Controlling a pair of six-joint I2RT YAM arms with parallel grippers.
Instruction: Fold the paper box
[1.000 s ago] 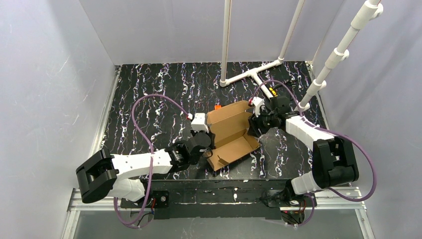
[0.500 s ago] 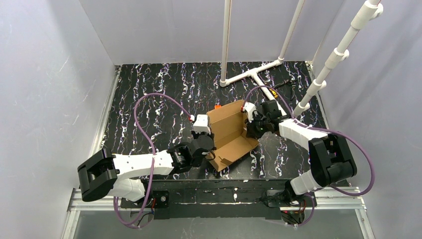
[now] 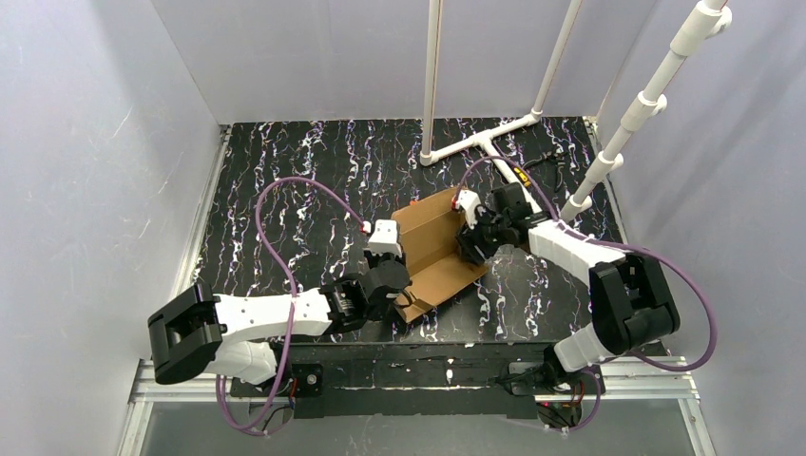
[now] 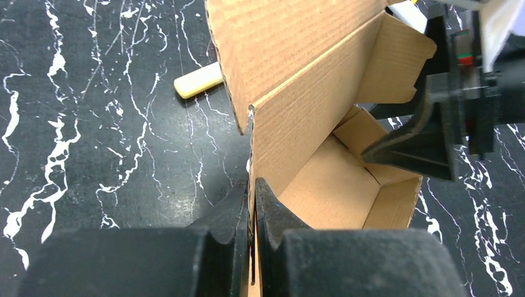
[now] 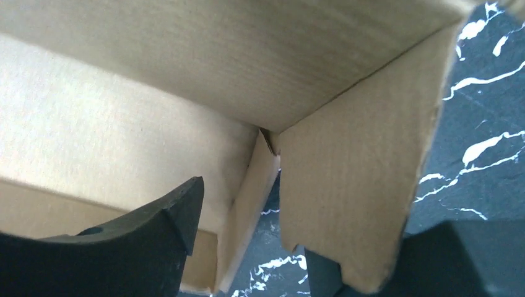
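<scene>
Pinching plain brown paper box (image 4: 322,117)

Left wrist view: the paper box (image 4: 309,111) runs off the top edge, and its wall hides 1 end of a pale yellow stick (image 4: 197,80). Right wrist view: the box overflows the top and left edges, and 1 flap covers part of 1 finger of the right gripper (image 5: 297,241). From above, a yellow item (image 3: 518,177) toward the far right corner of the table (image 3: 285,171) is too small to identify.
</scene>
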